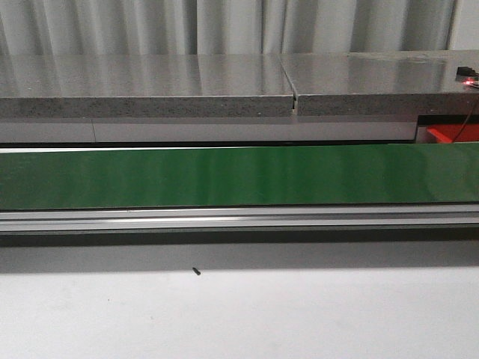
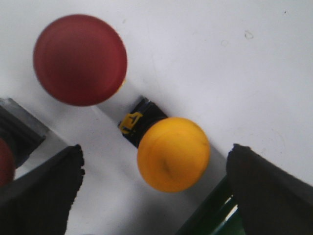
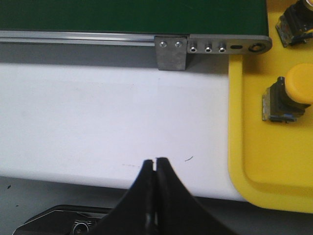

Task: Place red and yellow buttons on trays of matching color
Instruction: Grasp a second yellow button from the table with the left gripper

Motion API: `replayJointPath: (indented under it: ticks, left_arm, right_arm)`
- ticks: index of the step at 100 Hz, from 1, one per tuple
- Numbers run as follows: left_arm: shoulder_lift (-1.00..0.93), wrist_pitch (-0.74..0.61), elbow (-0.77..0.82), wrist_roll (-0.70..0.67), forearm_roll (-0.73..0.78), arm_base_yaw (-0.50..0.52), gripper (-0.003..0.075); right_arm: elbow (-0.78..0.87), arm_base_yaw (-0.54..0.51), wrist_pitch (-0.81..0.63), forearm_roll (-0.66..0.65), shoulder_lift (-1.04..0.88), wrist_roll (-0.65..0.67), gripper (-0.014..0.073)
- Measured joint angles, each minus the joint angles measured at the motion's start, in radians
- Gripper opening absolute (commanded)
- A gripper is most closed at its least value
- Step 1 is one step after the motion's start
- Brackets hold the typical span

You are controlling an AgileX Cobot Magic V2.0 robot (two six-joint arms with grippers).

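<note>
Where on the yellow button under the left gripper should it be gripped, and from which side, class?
Probably across the round yellow cap of the yellow button, coming straight down: it stands upright, between the open left gripper fingers, its black base underneath. The red button sits clear.

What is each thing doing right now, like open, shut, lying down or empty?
Left gripper: open, nothing held.
Right gripper: shut, nothing held.
Yellow button: standing on the white table, between the open fingers.
Red button: standing on the table.
Yellow tray: holds a yellow button.
Green belt: bare.
</note>
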Motion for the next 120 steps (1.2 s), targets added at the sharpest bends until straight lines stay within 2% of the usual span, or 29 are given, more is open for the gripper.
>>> replayJointPath:
  ticks: [12,38,52,84,120]
  left_arm:
    - [0.014,-0.035,0.0,0.0,-0.002,-0.016,0.0552]
    - [0.028,-0.059,-0.002,0.0,-0.007,-0.019,0.0308]
    - [0.028,-0.062,-0.002,0.0,-0.007,-0.019,0.0211]
    - [0.002,-0.036,-0.002,0.011,-0.005,-0.019,0.0199]
    - [-0.245,-0.053,0.117,0.035,0.013,-0.019,0.0199]
  right_arm:
    - [0.0,0.0,0.0,0.0,0.0,0.0,-0.0091]
    - [0.0,0.0,0.0,0.0,0.0,0.0,-0.0091]
    - [0.0,0.0,0.0,0.0,0.0,0.0,-0.0091]
    - [0.0,0.0,0.0,0.0,0.0,0.0,-0.0091]
    - [0.0,0.0,0.0,0.0,0.0,0.0,-0.0091]
